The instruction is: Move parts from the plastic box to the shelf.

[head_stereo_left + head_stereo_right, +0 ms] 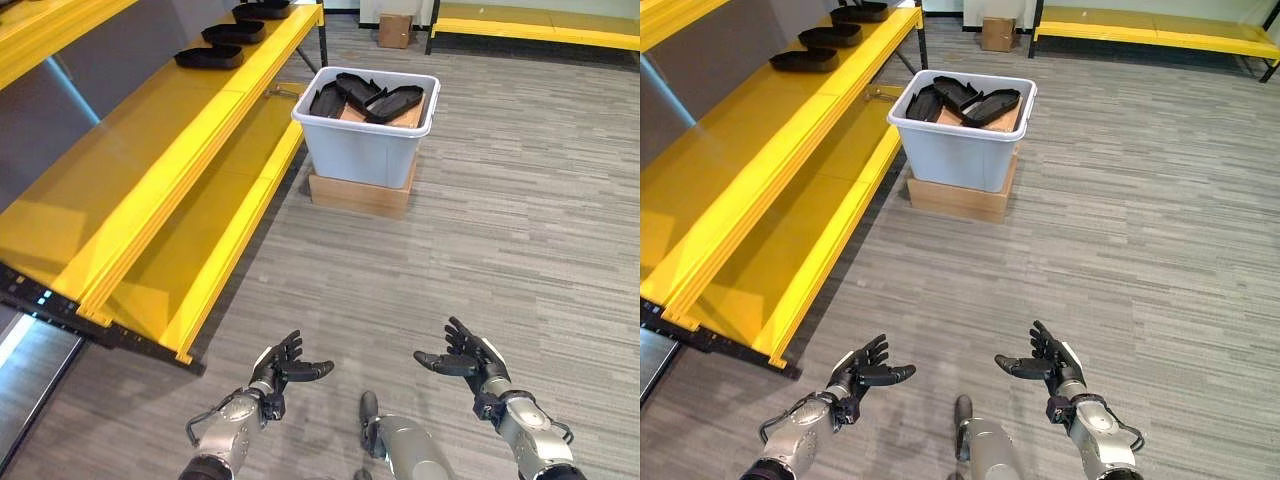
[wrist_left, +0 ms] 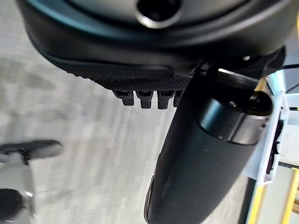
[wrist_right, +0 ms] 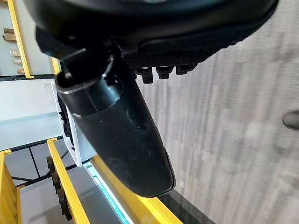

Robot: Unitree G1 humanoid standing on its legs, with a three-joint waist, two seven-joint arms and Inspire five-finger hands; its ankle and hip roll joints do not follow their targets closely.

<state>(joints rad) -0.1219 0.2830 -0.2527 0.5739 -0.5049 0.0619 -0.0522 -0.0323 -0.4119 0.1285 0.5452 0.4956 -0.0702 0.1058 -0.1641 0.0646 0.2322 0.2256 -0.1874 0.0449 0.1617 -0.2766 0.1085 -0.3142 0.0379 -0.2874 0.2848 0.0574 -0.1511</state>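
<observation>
My left hand and right hand hang empty, fingers loosely spread, well short of the plastic box. Black parts are piled inside it; three more line the shelf far edge. I'd walk closer first.

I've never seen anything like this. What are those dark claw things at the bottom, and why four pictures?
Those are a humanoid robot's own hands: the left robot hand and right robot hand, both open and holding nothing. Two pictures come from cameras in its head looking down; the other two sit on its wrists, very close to each thumb. Ahead, a white plastic box on a cardboard box holds black parts. Three more parts lie on the yellow shelf.
</observation>
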